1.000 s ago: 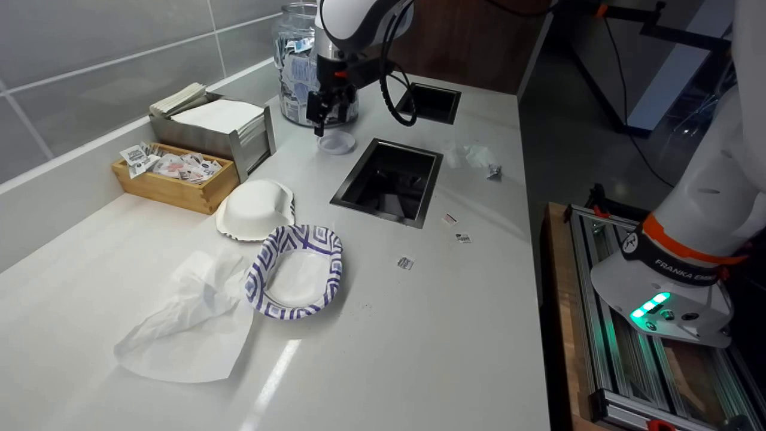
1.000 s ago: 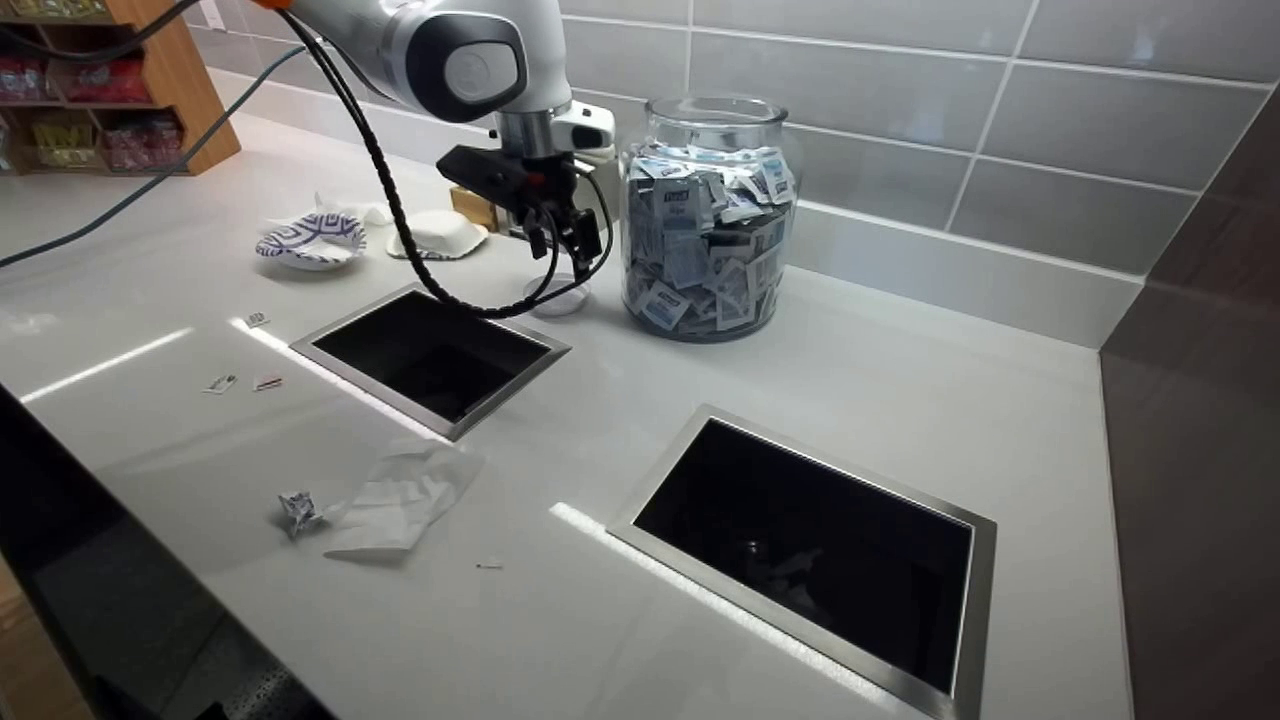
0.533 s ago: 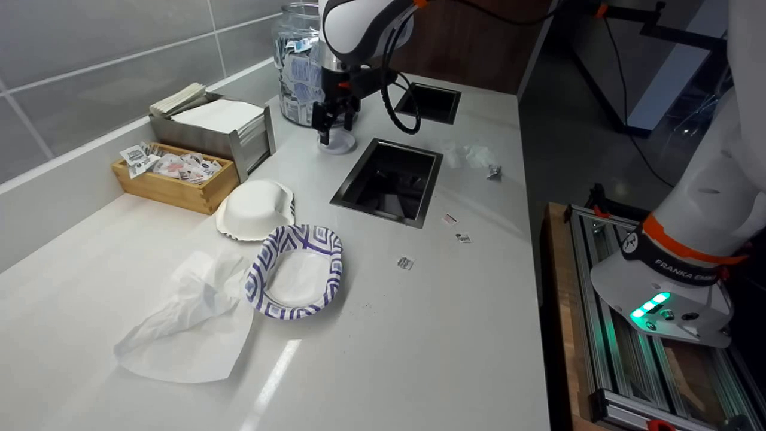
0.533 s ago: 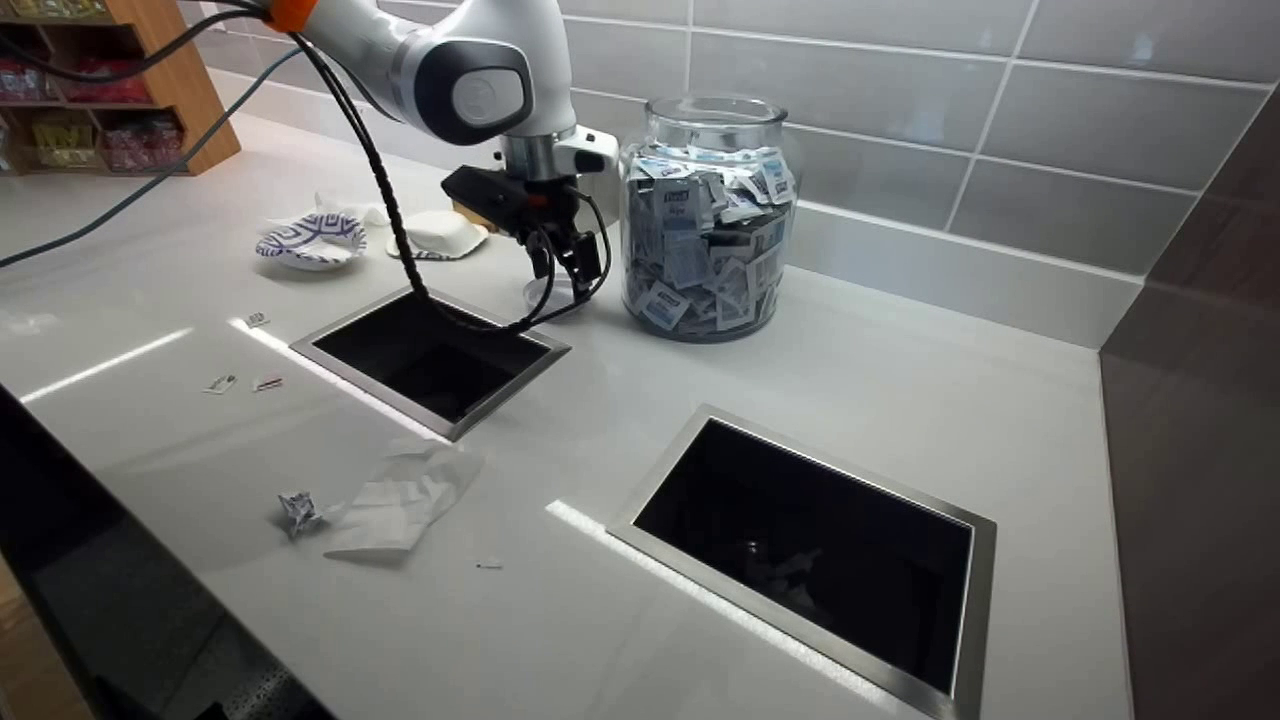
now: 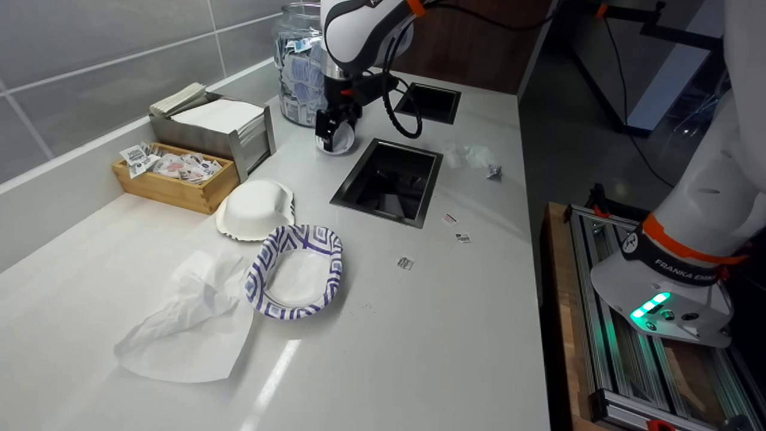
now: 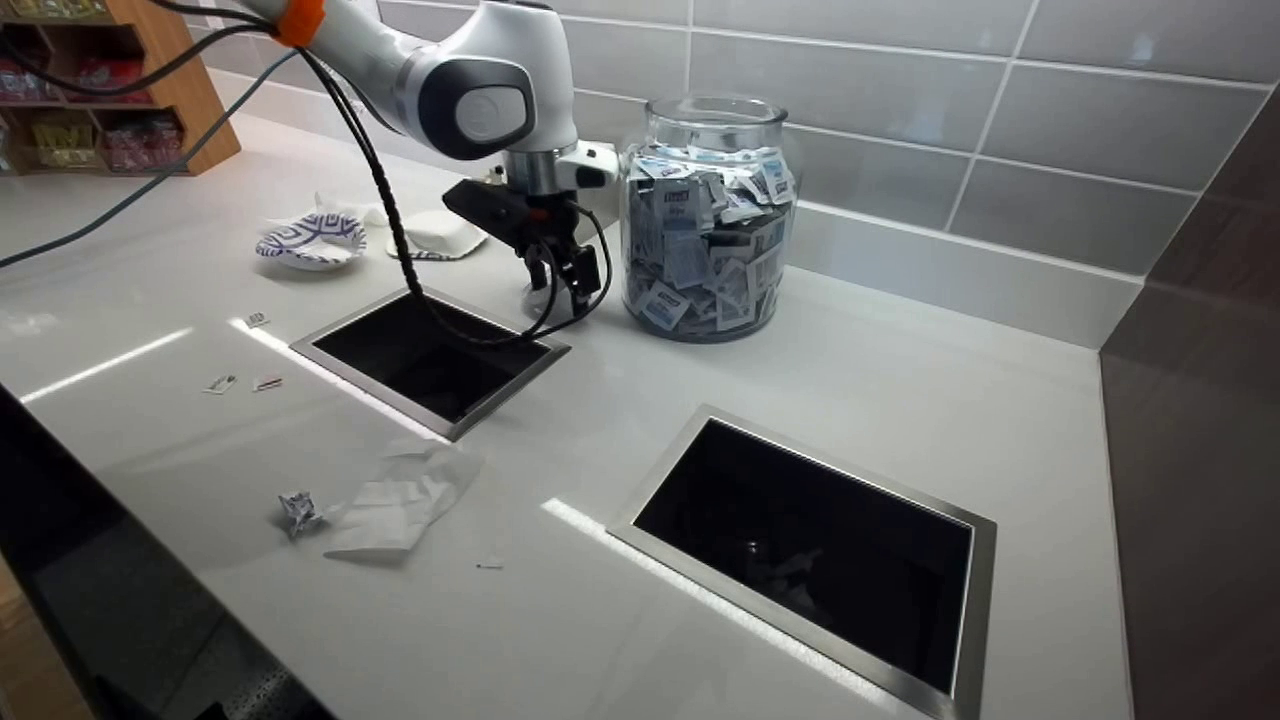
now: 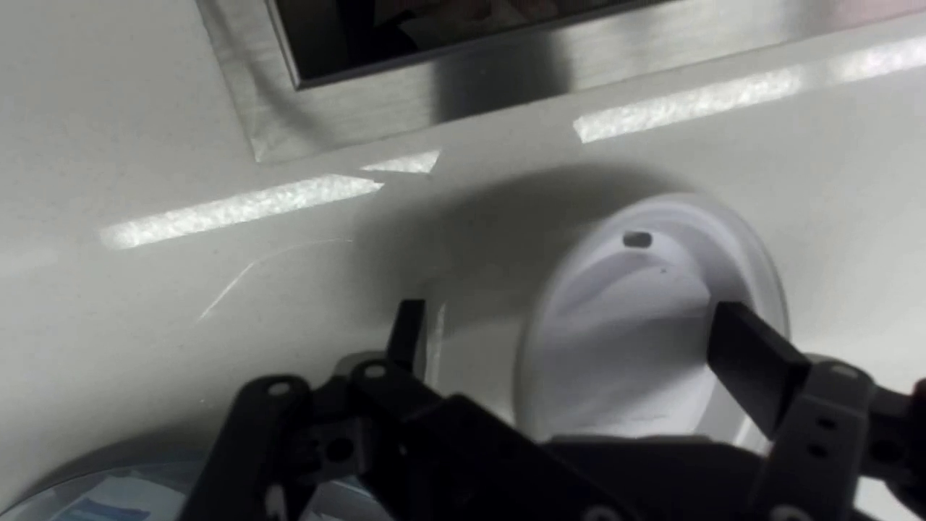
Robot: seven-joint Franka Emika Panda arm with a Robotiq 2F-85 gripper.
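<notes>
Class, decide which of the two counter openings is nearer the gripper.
The opening beside the white lid at the gripper; the other opening, nearer the brown panel, lies farther away.

The table (image 5: 419, 359) is white and shiny, and two metal-framed openings (image 6: 974, 600) are cut into it. On it stand a glass jar (image 6: 700, 128), a metal napkin holder (image 5: 197, 139) and a wooden box (image 5: 164, 187), while a white lid (image 7: 629, 354) is tilted just beside one opening. A patterned paper bowl (image 5: 258, 281) lies near another bowl (image 5: 254, 209), which is upside down, and there are crumpled paper (image 5: 185, 335), a thin white sheet (image 6: 395, 510), a small crushed wrapper (image 6: 299, 511) and several small paper pieces (image 5: 405, 263).
</notes>
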